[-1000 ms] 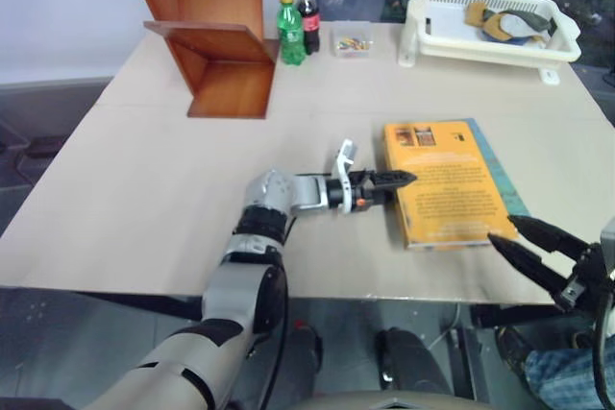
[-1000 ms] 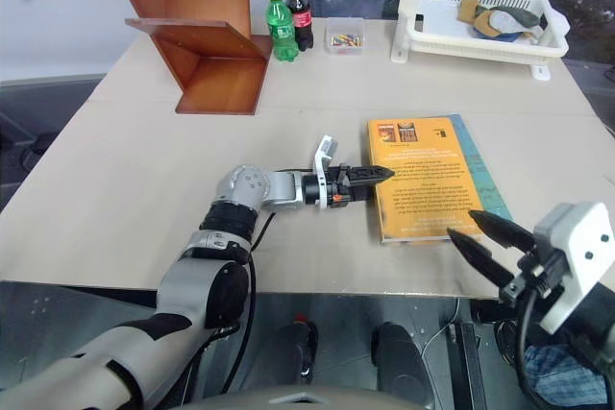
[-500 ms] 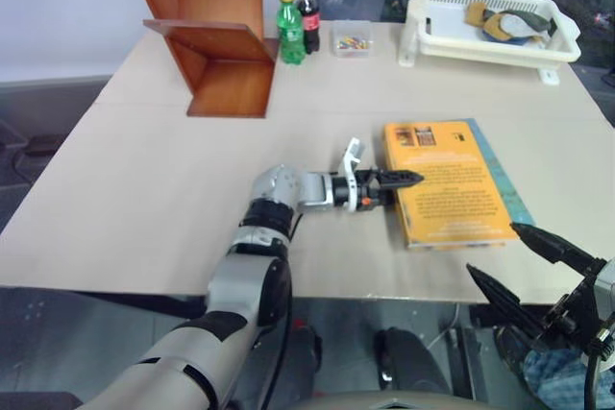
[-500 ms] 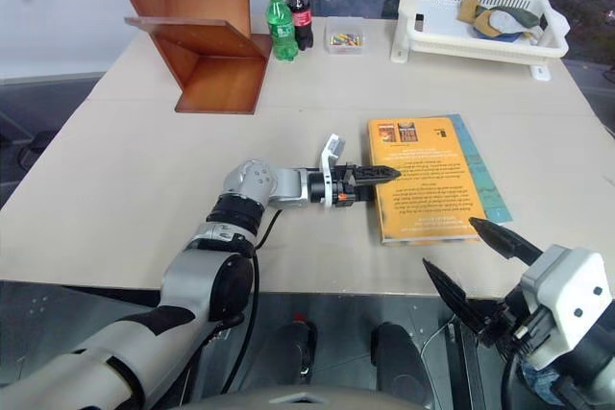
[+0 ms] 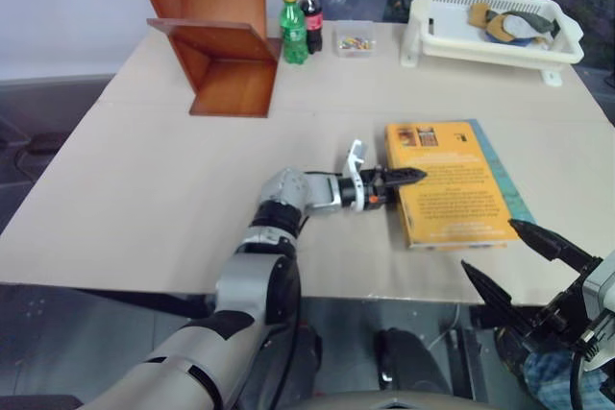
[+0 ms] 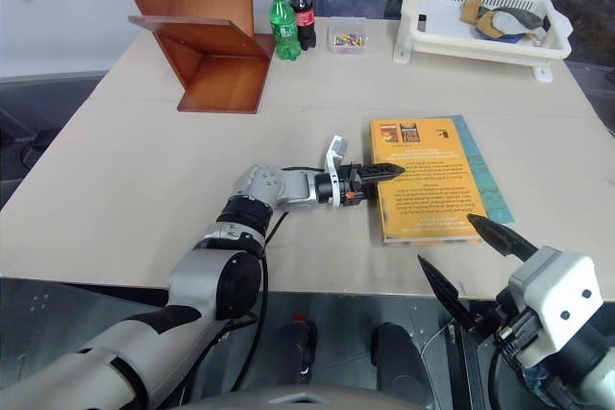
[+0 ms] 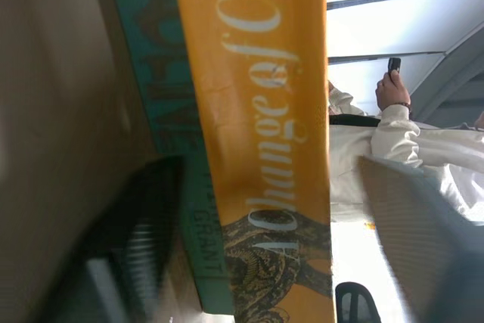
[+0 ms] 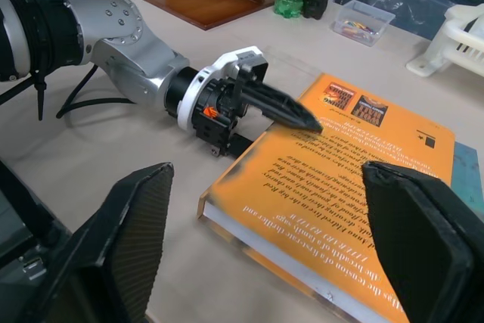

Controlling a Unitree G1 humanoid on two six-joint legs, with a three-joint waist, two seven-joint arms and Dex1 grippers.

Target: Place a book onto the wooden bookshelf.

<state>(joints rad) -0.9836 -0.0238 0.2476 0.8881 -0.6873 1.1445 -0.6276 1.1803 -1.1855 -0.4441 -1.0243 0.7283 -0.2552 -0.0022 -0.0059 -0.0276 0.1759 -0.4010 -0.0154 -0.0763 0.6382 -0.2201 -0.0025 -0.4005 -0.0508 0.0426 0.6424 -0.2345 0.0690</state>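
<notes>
The book (image 5: 447, 189), thick and orange-yellow, lies flat on the table on top of a thinner teal book (image 5: 502, 168). My left gripper (image 5: 408, 178) points level at its left spine edge. One black finger lies over the cover and the other sits low beside the spine. In the left wrist view the orange spine (image 7: 257, 111) stands between the two fingers, with a gap on one side, so the gripper is open. My right gripper (image 5: 490, 247) hangs open and empty off the table's near edge, by the book's near right corner. The wooden bookshelf (image 5: 221, 45) stands at the far left.
A green bottle (image 5: 292, 16) and a cola bottle (image 5: 313, 12) stand right of the shelf, beside a small clear box (image 5: 354, 40). A white basket (image 5: 490, 26) holding items sits at the far right. A person in white sleeves (image 7: 378, 149) is in the left wrist view's background.
My right gripper has stayed by the book's near corner and spread its fingers wider. The left gripper stays at the book's spine.
</notes>
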